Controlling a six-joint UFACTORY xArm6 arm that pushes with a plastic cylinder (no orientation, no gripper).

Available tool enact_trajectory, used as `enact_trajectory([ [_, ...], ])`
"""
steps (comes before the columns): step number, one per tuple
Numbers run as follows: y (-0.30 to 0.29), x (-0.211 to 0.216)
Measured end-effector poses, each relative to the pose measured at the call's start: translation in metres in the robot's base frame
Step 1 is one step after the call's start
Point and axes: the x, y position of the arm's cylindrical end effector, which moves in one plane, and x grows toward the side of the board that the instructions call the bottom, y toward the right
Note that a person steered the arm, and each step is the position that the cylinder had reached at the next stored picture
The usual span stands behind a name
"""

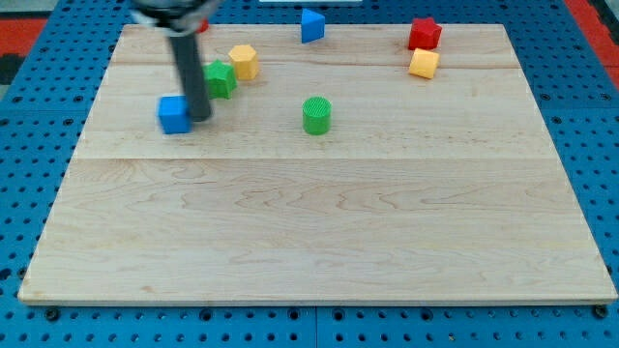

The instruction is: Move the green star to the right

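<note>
Green star [221,79] appears a small, rigid, light block, likely to slide freely on the smooth wooden desk [319,222]; judged best pushed on its face toward the view's left, squarely, since its points may make it spin. It sits near the view's top left, touching or just beside a yellow block [243,61]. No pincer is fitted, so its state cannot be told; my tip [200,118] stands just below-left of the star, beside a blue cube [174,114].
</note>
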Motion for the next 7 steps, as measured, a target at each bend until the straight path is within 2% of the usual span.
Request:
enact_trajectory([
  [2, 0.005, 0.001],
  [4, 0.124, 0.008],
  [5, 0.110, -0.002],
  [6, 0.034, -0.032],
  [7, -0.013, -0.048],
])
